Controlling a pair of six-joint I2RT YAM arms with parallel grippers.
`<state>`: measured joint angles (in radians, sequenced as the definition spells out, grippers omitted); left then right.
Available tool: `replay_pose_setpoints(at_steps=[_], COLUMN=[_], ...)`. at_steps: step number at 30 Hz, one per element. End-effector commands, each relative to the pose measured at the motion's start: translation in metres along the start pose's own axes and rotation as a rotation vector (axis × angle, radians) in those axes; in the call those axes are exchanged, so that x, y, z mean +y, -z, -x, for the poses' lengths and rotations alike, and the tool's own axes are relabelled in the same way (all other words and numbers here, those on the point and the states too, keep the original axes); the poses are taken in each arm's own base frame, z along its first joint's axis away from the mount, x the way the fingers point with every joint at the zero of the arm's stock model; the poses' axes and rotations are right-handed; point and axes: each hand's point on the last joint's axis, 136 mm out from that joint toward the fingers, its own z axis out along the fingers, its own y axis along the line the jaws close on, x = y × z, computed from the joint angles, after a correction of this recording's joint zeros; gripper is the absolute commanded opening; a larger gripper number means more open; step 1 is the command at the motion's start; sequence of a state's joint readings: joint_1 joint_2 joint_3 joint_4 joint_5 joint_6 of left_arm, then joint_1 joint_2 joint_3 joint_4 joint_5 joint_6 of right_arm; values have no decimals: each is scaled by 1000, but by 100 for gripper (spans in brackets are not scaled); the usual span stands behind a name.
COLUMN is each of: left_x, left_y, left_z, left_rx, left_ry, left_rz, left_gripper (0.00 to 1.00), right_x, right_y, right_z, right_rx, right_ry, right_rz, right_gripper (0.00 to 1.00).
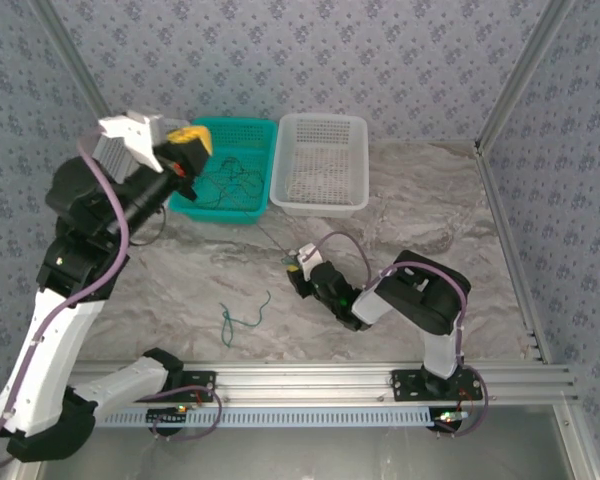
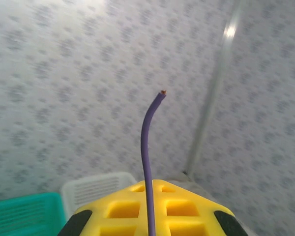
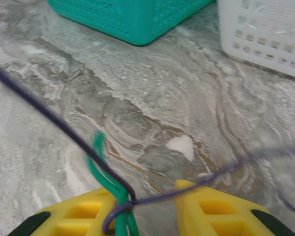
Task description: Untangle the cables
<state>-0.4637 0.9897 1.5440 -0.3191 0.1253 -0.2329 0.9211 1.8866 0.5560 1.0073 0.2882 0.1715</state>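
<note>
My left gripper (image 1: pixel 193 142) is raised above the teal basket (image 1: pixel 230 123), shut on a purple cable (image 2: pixel 146 137) that sticks up between its yellow jaws (image 2: pixel 152 183). More thin cables (image 1: pixel 230 180) lie tangled inside that basket. My right gripper (image 1: pixel 298 264) is low over the table. In the right wrist view its jaws (image 3: pixel 141 188) stand apart. A knot of green cable (image 3: pixel 96 157), dark cable (image 3: pixel 44 113) and purple cable (image 3: pixel 226 169) lies between them, against the left finger. A thin strand (image 1: pixel 275 240) runs from my left gripper to this gripper.
A loose teal-blue wire (image 1: pixel 242 318) squiggles on the marble table near the front. An empty white basket (image 1: pixel 325 118) stands right of the teal one, at the back wall. Metal frame posts rise at both sides.
</note>
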Motion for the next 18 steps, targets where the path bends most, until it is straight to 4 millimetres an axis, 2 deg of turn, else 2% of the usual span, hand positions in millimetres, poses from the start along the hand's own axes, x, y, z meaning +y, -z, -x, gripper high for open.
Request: replay_pose_setpoints(at_steps=[1, 4, 6, 7, 9, 11, 13, 16, 18], left_x=[6, 8, 3, 3, 7, 10, 8, 12, 13], left_y=[16, 7, 2, -2, -9, -23, -29, -43, -49], left_z=[57, 76, 90, 96, 107, 110, 117, 112, 107], left_rx=[-173, -198, -223, -231, -243, -230, -228, -207, -190], left_ry=[-5, 15, 7, 3, -1, 4, 5, 12, 12], left_rz=[34, 21, -4, 0, 13, 4, -16, -24, -38], left_gripper=[0, 0, 0, 0, 0, 0, 0, 0, 0], right_x=[-34, -49, -56, -59, -66, -65, -60, -54, -36], right_y=[7, 11, 14, 16, 19, 20, 18, 17, 19], right_z=[-32, -40, -44, -45, -49, -49, -46, -41, -30], right_rx=[87, 105, 108, 105, 108, 98, 85, 70, 33], right_ry=[-81, -122, -141, -152, -173, -183, -186, -193, -175], right_rz=[-128, -193, -214, -227, -247, -223, -173, -131, -22], right_gripper=[35, 48, 46, 45, 34, 14, 0, 0, 6])
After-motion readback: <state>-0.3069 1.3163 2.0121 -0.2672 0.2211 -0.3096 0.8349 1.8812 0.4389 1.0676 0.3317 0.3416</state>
